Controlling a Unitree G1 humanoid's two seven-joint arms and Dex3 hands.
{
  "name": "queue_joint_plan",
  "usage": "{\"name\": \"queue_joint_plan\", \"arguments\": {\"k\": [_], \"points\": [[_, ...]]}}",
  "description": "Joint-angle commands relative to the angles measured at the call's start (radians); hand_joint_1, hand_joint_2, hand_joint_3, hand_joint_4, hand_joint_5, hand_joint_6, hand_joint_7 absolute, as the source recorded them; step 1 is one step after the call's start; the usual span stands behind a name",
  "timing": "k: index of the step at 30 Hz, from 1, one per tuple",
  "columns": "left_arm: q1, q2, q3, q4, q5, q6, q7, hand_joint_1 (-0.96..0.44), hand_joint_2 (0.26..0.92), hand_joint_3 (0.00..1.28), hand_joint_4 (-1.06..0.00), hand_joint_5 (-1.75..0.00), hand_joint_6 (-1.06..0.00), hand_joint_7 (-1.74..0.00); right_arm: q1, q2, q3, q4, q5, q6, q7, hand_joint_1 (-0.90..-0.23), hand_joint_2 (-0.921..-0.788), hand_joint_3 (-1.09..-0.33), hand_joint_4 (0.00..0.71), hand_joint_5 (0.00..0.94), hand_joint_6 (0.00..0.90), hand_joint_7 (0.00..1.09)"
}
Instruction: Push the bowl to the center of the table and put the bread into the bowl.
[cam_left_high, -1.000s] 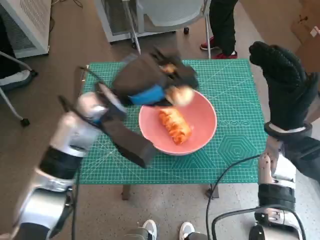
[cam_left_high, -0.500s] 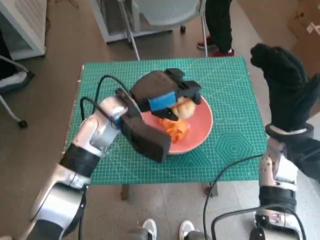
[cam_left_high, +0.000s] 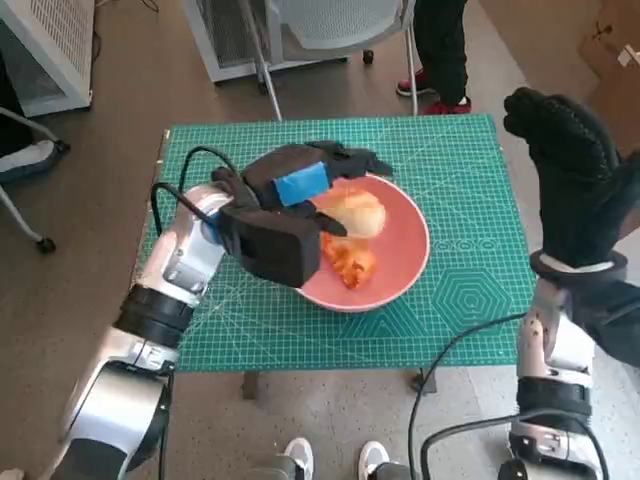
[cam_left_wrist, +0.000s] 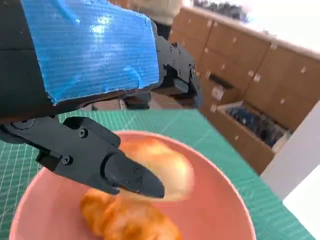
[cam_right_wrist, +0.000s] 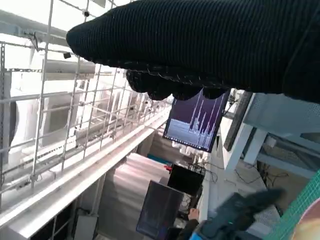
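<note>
On the green-matted counter (cam_left_high: 450, 310), the pink bowl (cam_left_high: 400, 265) holds a pale round bread roll (cam_left_high: 355, 212) and an orange-brown croissant (cam_left_high: 348, 262). Above its rim hovers the left hand (cam_left_high: 300, 180), fingers spread, empty. Raised beside the counter, the right hand (cam_left_high: 565, 165) holds nothing, fingers curled together.

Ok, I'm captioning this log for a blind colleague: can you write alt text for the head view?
A pink bowl on a green cutting mat holds a pale bun and an orange pastry, with the left hand over the bowl's rim. The gloved right hand is raised off the table's right edge.
</note>
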Motion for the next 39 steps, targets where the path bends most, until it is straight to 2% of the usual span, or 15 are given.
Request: {"name": "queue_joint_plan", "arguments": {"k": [1,6,14,20,24,27,30,35,39], "points": [[0.024,0.013,0.026,0.020,-0.030,-0.051,0.022,-0.51,0.921,0.04,-0.16,0.00,-0.22,-0.26,0.011,0.013,0.010,0.020,-0.023,-0.008,-0.015,-0.460,-0.921,-0.439,0.410,0.007,0.528,0.02],[0.045,0.013,0.053,0.044,-0.063,-0.107,0.036,-0.53,0.921,0.04,-0.18,-0.01,-0.21,-0.25,0.005,0.019,0.018,0.028,-0.037,-0.017,-0.022,-0.462,-0.921,-0.441,0.398,0.002,0.521,0.02],[0.089,0.018,0.108,0.080,-0.119,-0.203,0.077,-0.54,0.921,0.04,-0.21,-0.02,-0.24,-0.26,-0.009,0.022,0.028,0.037,-0.037,-0.024,-0.015,-0.454,-0.921,-0.461,0.360,0.000,0.501,0.00],[0.144,0.004,0.205,0.051,-0.260,-0.269,0.068,-0.52,0.920,0.01,-0.22,-0.01,-0.27,-0.23,-0.021,0.020,0.036,0.044,-0.039,-0.030,-0.011,-0.445,-0.921,-0.478,0.342,0.000,0.484,0.00],[0.225,-0.069,0.300,-0.065,-0.490,-0.245,0.024,-0.50,0.920,0.06,-0.19,0.00,-0.24,-0.24,-0.043,0.017,0.038,0.073,-0.038,-0.038,-0.005,-0.443,-0.921,-0.483,0.337,0.000,0.473,0.00],[0.292,-0.121,0.341,-0.168,-0.612,-0.213,0.026,-0.50,0.920,0.14,-0.13,0.00,-0.09,-0.44,-0.057,0.017,0.040,0.092,-0.039,-0.042,-0.003,-0.441,-0.921,-0.483,0.337,0.000,0.471,0.00],[0.348,-0.163,0.365,-0.263,-0.692,-0.177,0.044,-0.52,0.921,0.19,-0.11,0.00,-0.03,-0.52,-0.068,0.018,0.041,0.107,-0.038,-0.046,0.001,-0.445,-0.921,-0.483,0.337,0.001,0.471,0.00],[0.420,-0.236,0.404,-0.391,-0.813,-0.108,0.069,-0.55,0.921,0.24,-0.09,0.00,0.00,-0.56,-0.091,0.022,0.044,0.139,-0.034,-0.052,0.012,-0.449,-0.921,-0.479,0.338,0.001,0.473,0.00],[0.446,-0.256,0.422,-0.426,-0.829,-0.099,0.065,-0.56,0.921,0.23,-0.09,0.00,0.00,-0.57,-0.105,0.024,0.046,0.158,-0.028,-0.054,0.023,-0.451,-0.921,-0.476,0.339,0.001,0.474,0.00]]}}
